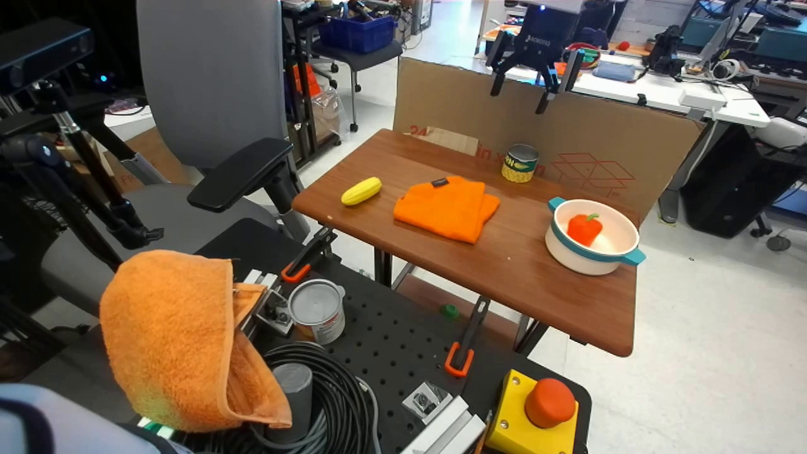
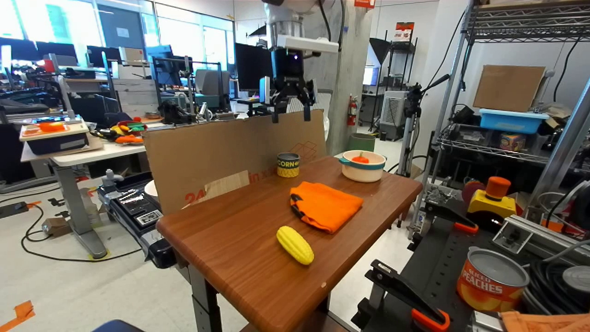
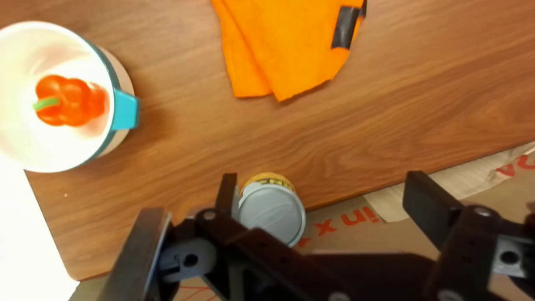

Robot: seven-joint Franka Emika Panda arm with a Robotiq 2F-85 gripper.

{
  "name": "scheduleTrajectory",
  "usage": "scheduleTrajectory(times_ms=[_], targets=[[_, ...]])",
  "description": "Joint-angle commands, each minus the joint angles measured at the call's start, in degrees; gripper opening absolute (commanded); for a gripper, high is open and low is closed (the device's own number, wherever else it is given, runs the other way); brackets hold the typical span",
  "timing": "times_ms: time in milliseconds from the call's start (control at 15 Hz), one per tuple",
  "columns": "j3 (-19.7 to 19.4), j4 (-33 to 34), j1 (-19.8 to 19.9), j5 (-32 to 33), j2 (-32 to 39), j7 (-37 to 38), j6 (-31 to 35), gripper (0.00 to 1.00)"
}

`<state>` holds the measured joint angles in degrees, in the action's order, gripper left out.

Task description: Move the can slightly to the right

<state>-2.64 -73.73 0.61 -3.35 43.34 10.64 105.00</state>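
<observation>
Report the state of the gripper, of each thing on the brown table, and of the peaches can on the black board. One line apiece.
Gripper: open, holding nothing.
Corn can: upright, top closed.
White pot: upright, uncovered.
Orange-red pepper: whole, inside the pot.
Orange cloth: folded, lying flat.
Yellow corn cob: lying on its side.
Peaches can: upright, top closed.

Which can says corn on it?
The yellow-and-dark can on the brown table, near the cardboard: its label reads CORN. The orange can on the black pegboard reads SLICED PEACHES.
</observation>
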Motion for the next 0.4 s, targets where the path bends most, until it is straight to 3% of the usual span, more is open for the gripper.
scheduleTrajectory(times_ms=[0, 333], targets=[[0.11, -1.41, -0.44, 0.07, -1.9, 0.97, -1.42, 1.0], [0.02, -5.25, -0.86, 0.08, -5.4, 1.84, -2.24, 1.0]])
